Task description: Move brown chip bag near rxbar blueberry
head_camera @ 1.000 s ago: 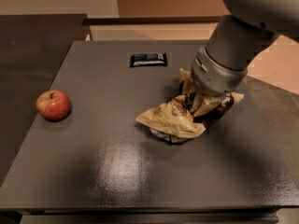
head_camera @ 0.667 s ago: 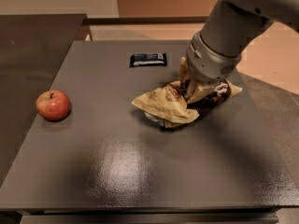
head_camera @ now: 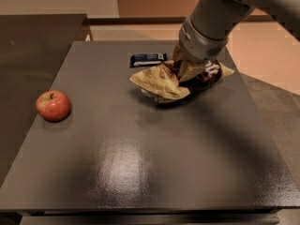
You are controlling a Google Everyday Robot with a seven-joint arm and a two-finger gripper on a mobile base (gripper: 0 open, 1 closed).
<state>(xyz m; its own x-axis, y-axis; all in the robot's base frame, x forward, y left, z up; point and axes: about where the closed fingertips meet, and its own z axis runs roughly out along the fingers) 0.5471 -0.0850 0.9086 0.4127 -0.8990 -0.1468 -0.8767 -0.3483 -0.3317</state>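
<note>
The brown chip bag (head_camera: 161, 82) is a crumpled tan and dark brown bag at the table's far middle-right, lifted slightly off the surface. My gripper (head_camera: 183, 69) comes down from the upper right and is shut on the bag's middle. The rxbar blueberry (head_camera: 148, 58) is a small dark navy bar lying flat near the table's far edge, just left of and behind the bag. The bag's tan corner is a short distance from the bar.
A red apple (head_camera: 53, 105) sits at the left side of the dark table (head_camera: 140, 163). A second dark surface (head_camera: 33, 36) lies to the far left. Pale floor shows beyond the table's right edge.
My gripper has carried the chip bag back and to the left, toward the rxbar. The apple and the bar have not moved.
</note>
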